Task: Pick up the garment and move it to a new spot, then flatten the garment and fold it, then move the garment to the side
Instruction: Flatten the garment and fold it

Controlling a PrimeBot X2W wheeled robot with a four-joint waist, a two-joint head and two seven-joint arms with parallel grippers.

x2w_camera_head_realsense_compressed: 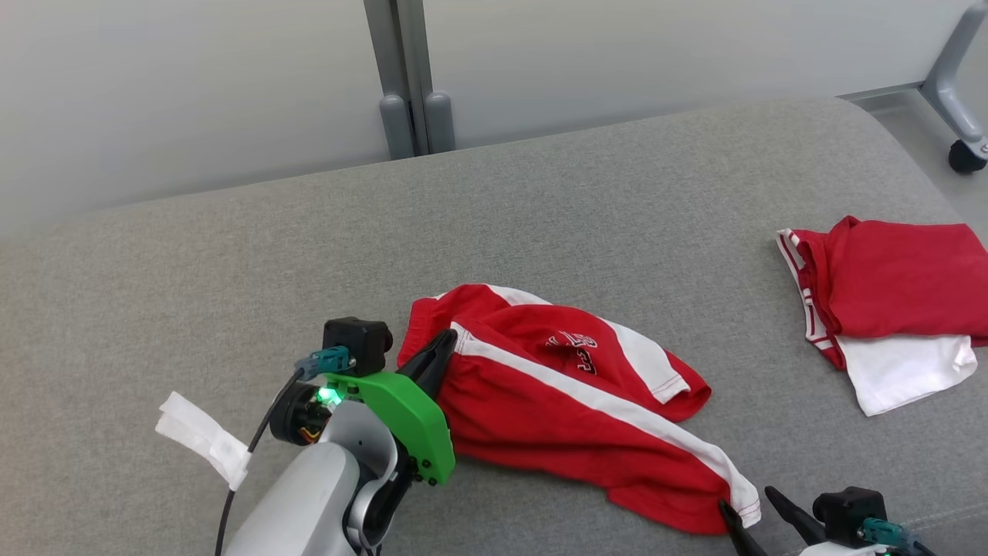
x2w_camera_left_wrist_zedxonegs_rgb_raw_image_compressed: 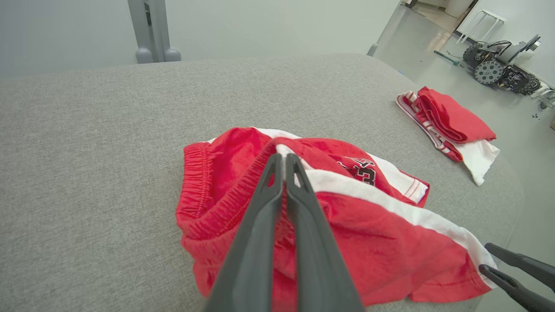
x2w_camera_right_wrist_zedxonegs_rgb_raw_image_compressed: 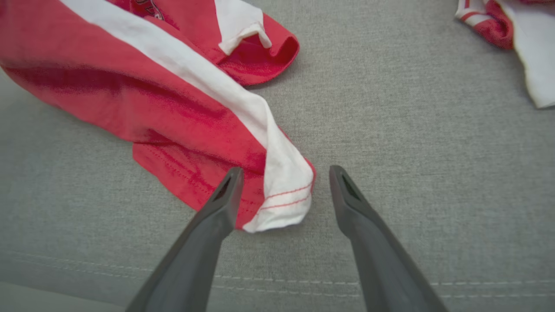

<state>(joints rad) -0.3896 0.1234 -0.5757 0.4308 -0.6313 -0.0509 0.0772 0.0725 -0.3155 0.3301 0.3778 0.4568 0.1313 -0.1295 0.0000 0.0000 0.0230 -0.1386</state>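
Quick notes on this one. The red shorts [x2w_camera_head_realsense_compressed: 556,394] were crumpled near the front middle of the grey cushion [x2w_camera_head_realsense_compressed: 540,208], and a folded red-and-white garment [x2w_camera_head_realsense_compressed: 888,286] was parked well apart at the right side.

The left gripper [x2w_camera_left_wrist_zedxonegs_rgb_raw_image_compressed: 279,158] was clamped fully shut on the elastic waistband [x2w_camera_left_wrist_zedxonegs_rgb_raw_image_compressed: 193,182], with fabric pinched between the tips. The right gripper [x2w_camera_right_wrist_zedxonegs_rgb_raw_image_compressed: 286,171] was spread wide with nothing held. One finger was over the red hem and the other over bare cushion, and the white-striped leg corner [x2w_camera_right_wrist_zedxonegs_rgb_raw_image_compressed: 282,203] lay between them.

So the step in hand was probably the second pinch, so the shorts could be lifted by two points. It'd likely go best if the right fingers were brought down and a bit further onto the hem before being closed. That way both layers would be caught, not only the edge stitching. If they were pressed too hard, cushion cloth might get nipped too. Both arms should then be raised together and eased apart, since the waistband bite looked small and could be lost to a jerk.

Containers: none could be made out, so nothing to list there.
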